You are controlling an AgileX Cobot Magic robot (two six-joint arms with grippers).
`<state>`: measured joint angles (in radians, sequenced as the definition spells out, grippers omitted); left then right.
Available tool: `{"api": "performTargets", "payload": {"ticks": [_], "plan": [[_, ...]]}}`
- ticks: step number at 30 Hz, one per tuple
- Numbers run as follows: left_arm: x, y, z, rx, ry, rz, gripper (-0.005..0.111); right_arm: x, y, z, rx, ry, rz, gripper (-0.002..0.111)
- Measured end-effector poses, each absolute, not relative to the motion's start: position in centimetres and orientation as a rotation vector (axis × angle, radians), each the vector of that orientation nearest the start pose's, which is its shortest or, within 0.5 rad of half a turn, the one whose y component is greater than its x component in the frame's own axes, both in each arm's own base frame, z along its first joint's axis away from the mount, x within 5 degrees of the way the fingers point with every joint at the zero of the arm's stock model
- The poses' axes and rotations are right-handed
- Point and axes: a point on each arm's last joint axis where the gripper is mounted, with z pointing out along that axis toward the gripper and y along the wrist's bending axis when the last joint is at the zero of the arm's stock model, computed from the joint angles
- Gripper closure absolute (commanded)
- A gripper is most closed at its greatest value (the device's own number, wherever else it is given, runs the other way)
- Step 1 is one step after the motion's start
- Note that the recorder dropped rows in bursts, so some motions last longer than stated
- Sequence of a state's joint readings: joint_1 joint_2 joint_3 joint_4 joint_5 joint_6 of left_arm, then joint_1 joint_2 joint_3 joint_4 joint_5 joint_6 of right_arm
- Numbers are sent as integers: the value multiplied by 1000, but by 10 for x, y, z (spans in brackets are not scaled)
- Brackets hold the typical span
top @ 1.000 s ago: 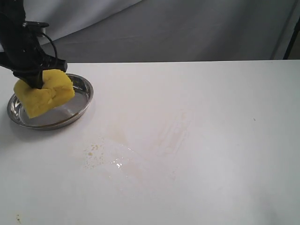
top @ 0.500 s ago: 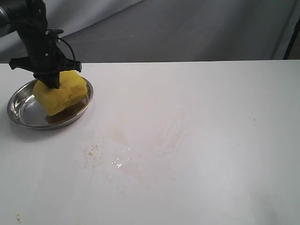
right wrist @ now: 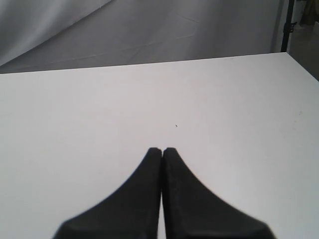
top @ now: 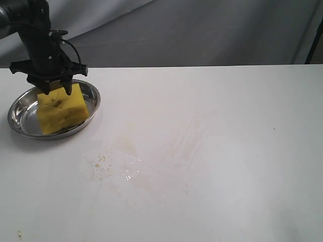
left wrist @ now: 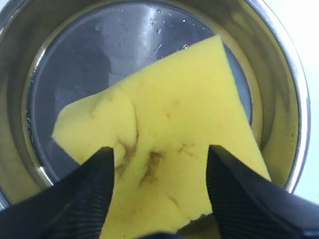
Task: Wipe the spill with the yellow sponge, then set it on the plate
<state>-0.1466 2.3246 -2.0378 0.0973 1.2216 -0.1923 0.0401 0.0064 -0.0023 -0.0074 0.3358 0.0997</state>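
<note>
The yellow sponge (top: 61, 108) lies in the steel plate (top: 18, 126) at the far left, leaning against the plate's right side. My left gripper (top: 55, 89) hovers just above it, open, with its fingers spread over the sponge's top edge. In the left wrist view the sponge (left wrist: 169, 129) shows brown marks and fills the space between the wide-apart fingers (left wrist: 89, 199) over the plate (left wrist: 294, 99). No round tan-brown spill shows. My right gripper (right wrist: 162, 149) is shut on nothing above bare table and is out of the exterior view.
Faint tan specks (top: 101, 162) and small wet glints (top: 128, 175) lie on the white table in front of the plate, with pale streaks (top: 186, 143) toward the middle. A grey backdrop hangs behind the table's far edge.
The left gripper has opened and let go of the sponge. The sponge has dropped into the plate and sprung back to its block shape.
</note>
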Motion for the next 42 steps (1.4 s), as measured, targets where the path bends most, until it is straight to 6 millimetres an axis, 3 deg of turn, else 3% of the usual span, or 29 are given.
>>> {"api": "performTargets", "payload": {"ticks": [2, 9, 16, 24, 39, 42], "plan": [[481, -63, 189, -29, 2969, 98, 63, 54, 2, 183, 50, 1824, 92, 108], [474, -62, 227, -27, 2891, 79, 106, 54, 2, 183, 50, 1824, 92, 108], [459, -59, 259, 18, 2843, 74, 107, 54, 2, 183, 50, 1824, 92, 108], [423, -48, 269, 52, 2881, 190, 107, 54, 2, 183, 50, 1824, 92, 108], [317, -30, 282, -65, 2926, 224, 107, 54, 2, 183, 50, 1824, 92, 108], [287, -25, 283, -107, 2910, 201, 107, 54, 2, 183, 50, 1824, 92, 108]]}}
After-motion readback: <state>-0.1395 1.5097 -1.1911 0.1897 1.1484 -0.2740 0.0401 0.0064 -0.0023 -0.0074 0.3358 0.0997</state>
